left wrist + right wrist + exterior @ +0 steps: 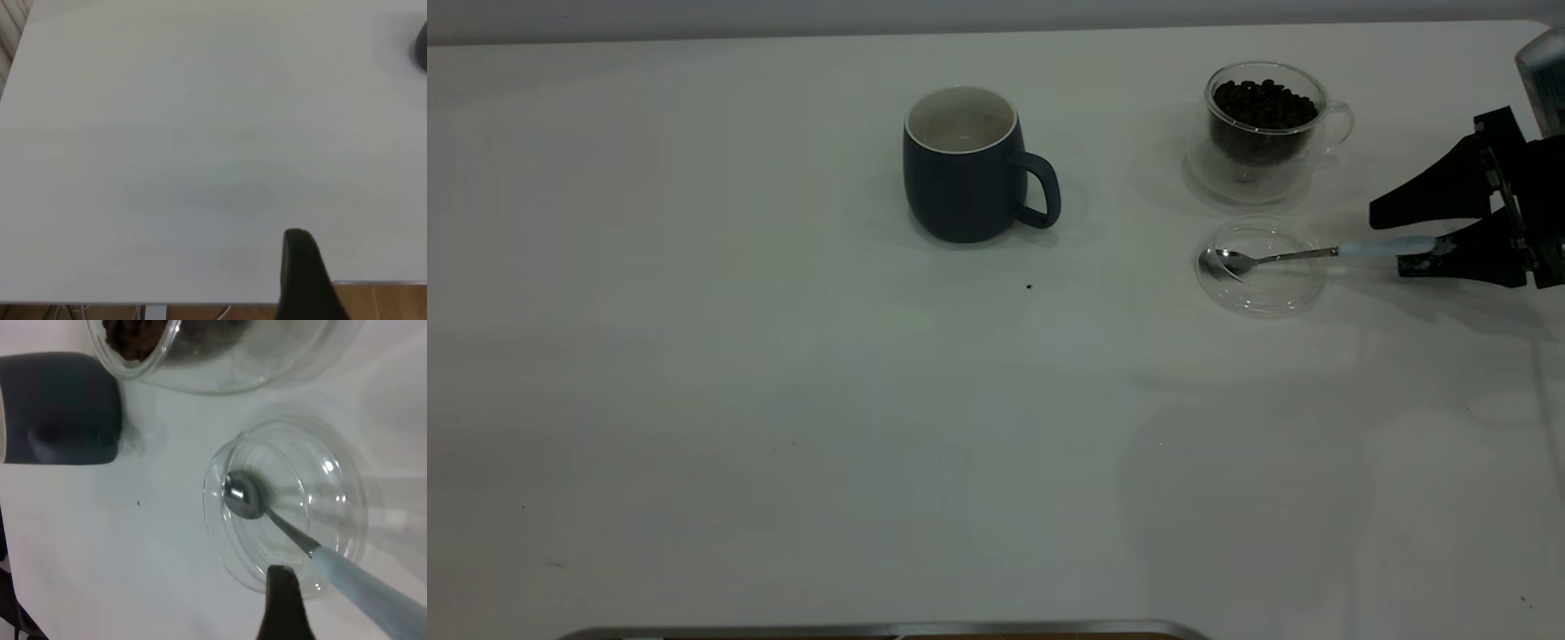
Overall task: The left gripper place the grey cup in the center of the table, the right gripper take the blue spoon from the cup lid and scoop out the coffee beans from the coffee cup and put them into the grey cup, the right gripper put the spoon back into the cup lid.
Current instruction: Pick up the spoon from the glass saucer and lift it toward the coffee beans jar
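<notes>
Beside the matt, dark slate-blue ceramic-looking grey cup (965,166) with its smooth off-white inside, the clear glossy glass coffee cup (1267,120) holds dull dark roasted coffee beans (1263,102). Nearby, a transparent shiny cup lid (1263,267) carries the blue spoon (1316,254), polished metal bowl, pale smooth handle. The white table (783,400) looks smooth and matt.

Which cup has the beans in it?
The clear glass coffee cup at the far right, full of dark coffee beans. The grey cup near centre looks empty.
</notes>
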`<action>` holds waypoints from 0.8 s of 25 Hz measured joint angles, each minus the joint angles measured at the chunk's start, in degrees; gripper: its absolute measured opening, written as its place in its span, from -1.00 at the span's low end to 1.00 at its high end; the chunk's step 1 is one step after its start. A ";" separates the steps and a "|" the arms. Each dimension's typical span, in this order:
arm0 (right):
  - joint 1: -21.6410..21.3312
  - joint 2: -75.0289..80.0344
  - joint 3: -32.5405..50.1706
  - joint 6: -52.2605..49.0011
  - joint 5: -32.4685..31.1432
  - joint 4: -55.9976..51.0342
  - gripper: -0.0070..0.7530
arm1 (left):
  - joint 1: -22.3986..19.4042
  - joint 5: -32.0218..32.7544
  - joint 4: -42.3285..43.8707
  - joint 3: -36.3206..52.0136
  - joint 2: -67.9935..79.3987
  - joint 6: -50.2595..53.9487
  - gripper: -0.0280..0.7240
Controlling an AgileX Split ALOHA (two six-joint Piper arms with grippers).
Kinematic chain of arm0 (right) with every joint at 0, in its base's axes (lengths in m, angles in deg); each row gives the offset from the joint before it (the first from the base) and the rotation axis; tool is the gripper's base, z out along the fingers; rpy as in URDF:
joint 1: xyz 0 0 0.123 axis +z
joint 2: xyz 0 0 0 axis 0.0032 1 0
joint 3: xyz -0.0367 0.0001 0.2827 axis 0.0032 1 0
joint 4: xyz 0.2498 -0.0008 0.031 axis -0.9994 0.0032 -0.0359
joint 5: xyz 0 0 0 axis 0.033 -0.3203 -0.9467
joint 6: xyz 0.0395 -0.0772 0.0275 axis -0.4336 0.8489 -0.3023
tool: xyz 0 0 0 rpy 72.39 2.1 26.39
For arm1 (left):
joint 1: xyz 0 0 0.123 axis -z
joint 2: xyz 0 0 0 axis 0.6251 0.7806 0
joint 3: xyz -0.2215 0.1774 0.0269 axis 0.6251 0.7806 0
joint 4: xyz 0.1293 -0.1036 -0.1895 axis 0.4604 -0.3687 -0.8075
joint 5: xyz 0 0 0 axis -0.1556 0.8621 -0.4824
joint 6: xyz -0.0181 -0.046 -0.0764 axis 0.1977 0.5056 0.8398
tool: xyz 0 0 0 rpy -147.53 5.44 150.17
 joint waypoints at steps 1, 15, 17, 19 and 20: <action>0.16 0.12 0.00 0.00 0.00 -0.06 0.54 | 0.00 0.00 0.00 0.00 0.00 0.00 0.42; 1.23 2.28 -0.05 -0.02 -0.30 -3.14 0.47 | 0.00 0.00 0.00 0.00 0.00 0.01 0.42; 1.23 2.28 -0.05 0.28 -0.39 -3.26 0.45 | 0.00 0.00 0.00 0.00 0.00 0.01 0.42; 1.23 2.28 -0.05 0.51 -0.42 -3.26 0.44 | 0.00 0.00 0.00 0.00 0.00 0.01 0.42; 1.23 2.28 -0.05 0.56 -0.42 -3.26 0.43 | 0.00 0.00 0.00 0.00 0.00 0.01 0.42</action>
